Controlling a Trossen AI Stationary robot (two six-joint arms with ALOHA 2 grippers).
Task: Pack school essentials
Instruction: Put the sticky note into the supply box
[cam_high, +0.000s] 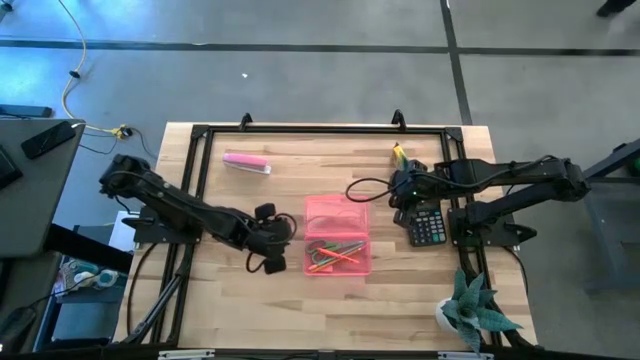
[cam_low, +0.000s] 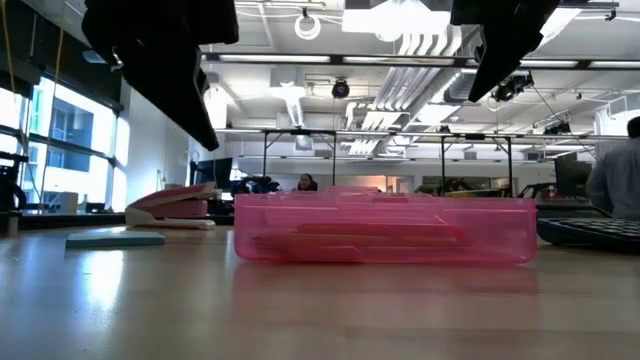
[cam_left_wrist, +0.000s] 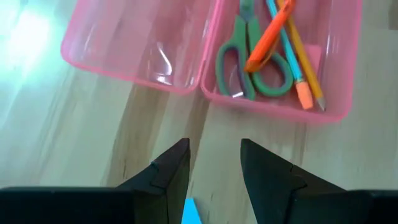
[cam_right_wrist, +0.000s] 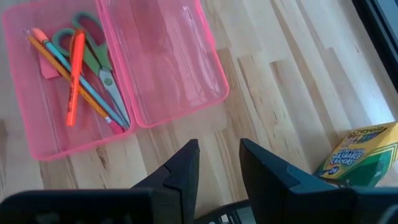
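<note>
An open pink transparent case (cam_high: 337, 235) lies at the table's middle. Its near half holds green-handled scissors (cam_left_wrist: 249, 62), an orange-red pen (cam_left_wrist: 267, 37), thin pencils (cam_left_wrist: 305, 68) and a small red piece (cam_right_wrist: 48, 67); the other half is bare. My left gripper (cam_left_wrist: 214, 155) is open just left of the case, with a sliver of the light-blue note pad (cam_left_wrist: 193, 211) showing between its fingers. The low view shows the pad (cam_low: 115, 238) flat on the table. My right gripper (cam_right_wrist: 219, 155) is open right of the case. The yellow-green box (cam_right_wrist: 360, 155) lies near the far right.
A black calculator (cam_high: 428, 225) lies right of the case, just under my right gripper. A pink oblong bar (cam_high: 245, 162) sits at the far left. A potted plant (cam_high: 475, 310) stands at the near right corner. A black frame (cam_high: 300, 130) edges the table. People show in the room beyond.
</note>
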